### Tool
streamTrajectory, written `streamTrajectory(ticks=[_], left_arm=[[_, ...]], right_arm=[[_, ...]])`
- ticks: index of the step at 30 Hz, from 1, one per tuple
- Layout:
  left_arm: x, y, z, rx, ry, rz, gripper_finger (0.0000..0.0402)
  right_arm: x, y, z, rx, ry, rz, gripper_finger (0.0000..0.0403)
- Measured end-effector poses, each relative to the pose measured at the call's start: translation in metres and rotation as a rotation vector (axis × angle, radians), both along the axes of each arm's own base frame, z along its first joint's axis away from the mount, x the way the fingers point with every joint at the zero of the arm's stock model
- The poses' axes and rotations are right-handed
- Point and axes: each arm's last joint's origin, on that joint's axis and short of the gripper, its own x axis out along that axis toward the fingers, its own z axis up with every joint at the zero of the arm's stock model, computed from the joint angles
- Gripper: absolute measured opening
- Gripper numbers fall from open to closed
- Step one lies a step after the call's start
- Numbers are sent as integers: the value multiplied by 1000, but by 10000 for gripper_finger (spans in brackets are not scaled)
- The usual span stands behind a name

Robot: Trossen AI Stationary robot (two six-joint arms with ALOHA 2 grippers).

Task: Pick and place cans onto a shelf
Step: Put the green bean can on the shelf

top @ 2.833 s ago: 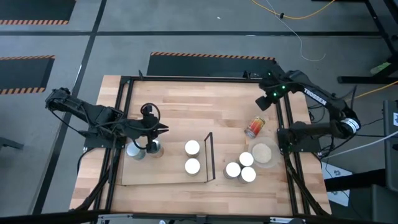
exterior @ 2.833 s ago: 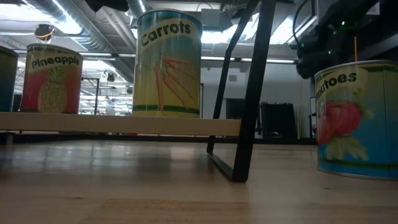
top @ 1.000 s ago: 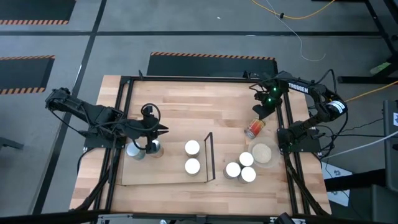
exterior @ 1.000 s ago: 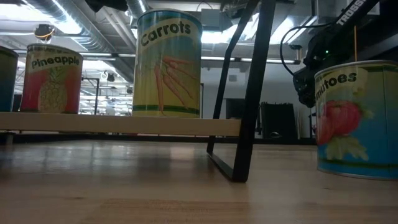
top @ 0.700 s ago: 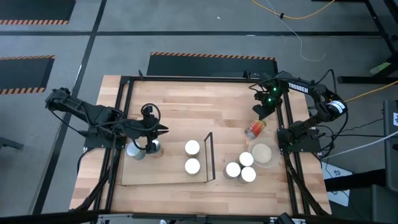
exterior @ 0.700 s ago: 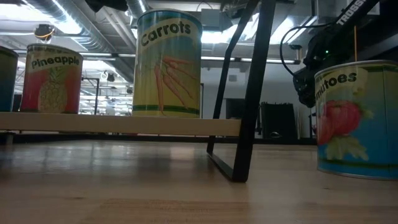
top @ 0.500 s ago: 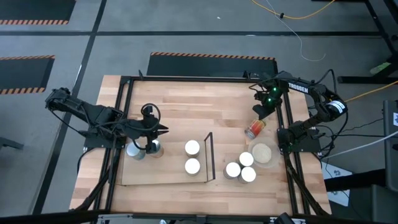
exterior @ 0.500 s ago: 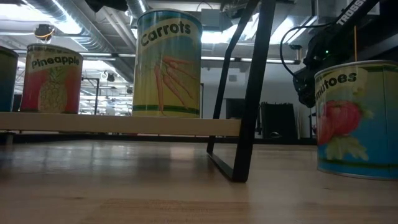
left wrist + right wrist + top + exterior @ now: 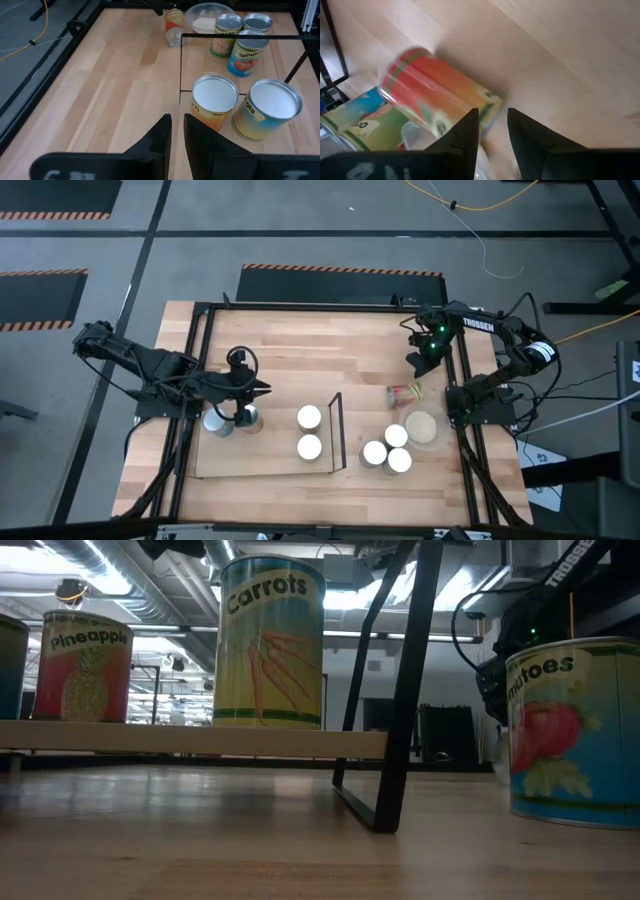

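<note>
**8 cans, 1 shelf: stock position with 4 cans not yet shelved**

1. Tabletop (image 9: 290, 350), planked wood. It carries every item below.
2. Shelf (image 9: 260, 455), a pale board lying flat, with its black frame (image 9: 336, 430) upright at the end nearer the loose cans. This looks like the entry side for stock.
3. Left gripper (image 9: 262, 389) hangs over the board's far end. Its jaws are slightly parted with nothing between them. It waits clear of the right arm's work.
4. Right gripper (image 9: 415, 363) is just beside the fallen can. Its jaws stand narrowly apart and empty, not lined up for a grasp, by my judgement.
5. Dish (image 9: 421, 425), beige and round. Not task stock.
6. Cans, upright:
   - 2 beside the frame (image 9: 309, 417) on the shelf.
   - 2 at the board's far end (image 9: 217, 422), apparently on it too.
   - 3 clustered (image 9: 397, 436) off the shelf, touching the dish.
7. Fallen can (image 9: 404, 391), red and yellow, lies on its side on bare table between the dish and the right gripper. It is likely the next pick and will roll if nudged.
</note>
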Motion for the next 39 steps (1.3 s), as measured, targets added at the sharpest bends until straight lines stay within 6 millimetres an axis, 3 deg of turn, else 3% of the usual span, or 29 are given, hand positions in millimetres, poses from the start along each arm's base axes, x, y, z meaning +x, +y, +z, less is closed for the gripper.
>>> streamTrajectory(ticks=[18,27,33,39], left_arm=[[0,0,0,-2,0,1,43],[0,0,0,-7,-2,4,43],[0,0,0,-9,-2,6,43],[0,0,0,-9,-3,7,43]], right_arm=[[0,0,0,2,2,-1,108],[6,-10,27,-43,-30,-2,108],[-3,5,48,-75,-44,-27,108],[-16,26,51,-109,-85,-69,108]])
